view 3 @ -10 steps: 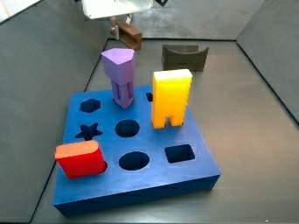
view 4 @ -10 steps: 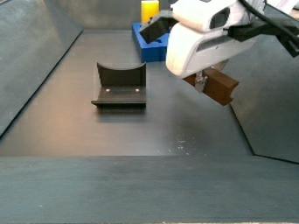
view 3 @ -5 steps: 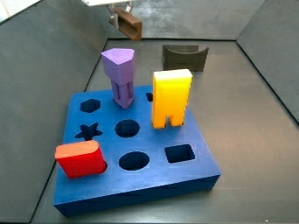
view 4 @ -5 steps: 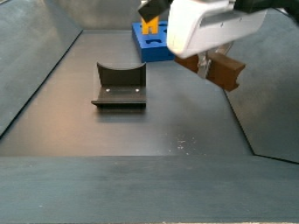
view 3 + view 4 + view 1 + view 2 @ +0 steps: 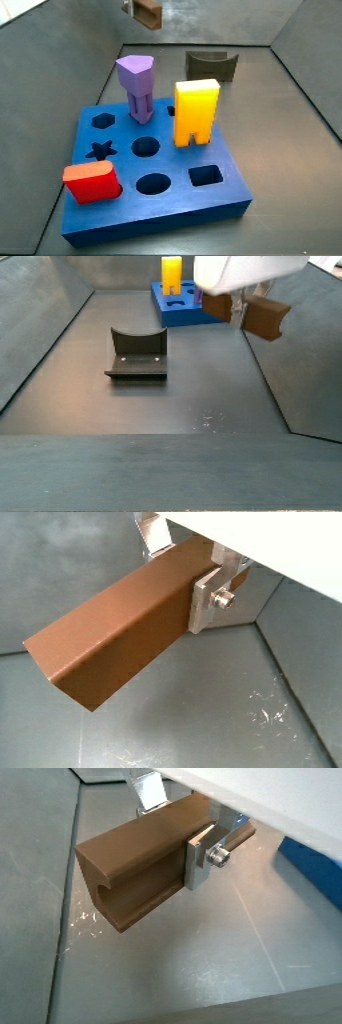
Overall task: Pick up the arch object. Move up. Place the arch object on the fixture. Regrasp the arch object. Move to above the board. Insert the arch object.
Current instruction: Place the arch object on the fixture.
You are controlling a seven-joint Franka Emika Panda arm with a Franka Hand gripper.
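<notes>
Your pincer [image 5: 187,574] grips the arch [image 5: 118,627] near its middle, high above the floor and well clear of the fixture [image 5: 136,354]. That overhang could swing or slip, so you may miss the cradle.

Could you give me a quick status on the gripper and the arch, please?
Gripper high above the floor, jaws shut on arch. Fixture empty. Nothing in the way.

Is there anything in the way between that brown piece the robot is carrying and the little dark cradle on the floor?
Nothing visible. The gripper holds the arch object up in the air, and the floor around the fixture is bare; the board sits farther back.
</notes>
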